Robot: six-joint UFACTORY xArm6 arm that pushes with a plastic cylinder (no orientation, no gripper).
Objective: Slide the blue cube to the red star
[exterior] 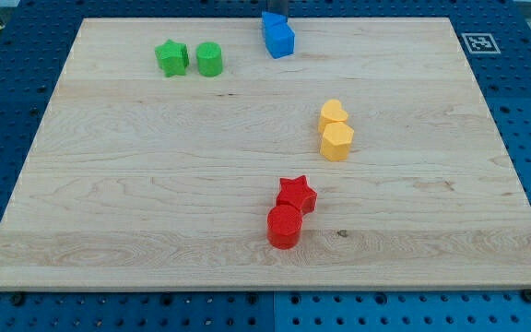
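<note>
The blue cube [280, 40] sits near the view's top edge, a little right of centre. A second blue piece [270, 22] seems to touch its upper left side; I cannot make out its shape. The red star [296, 194] lies far below, in the lower middle of the board, and touches a red cylinder [284, 227] just beneath it. My tip [277, 12] shows as a dark stub at the view's top edge, directly above the blue blocks and close to them. I cannot tell whether it touches them.
A yellow heart [334, 113] and a yellow hexagon [337, 141] stand together between the blue cube and the red star, slightly to the right. A green star [171, 57] and a green cylinder [209, 59] sit at the top left. The wooden board [109, 212] ends in blue pegboard.
</note>
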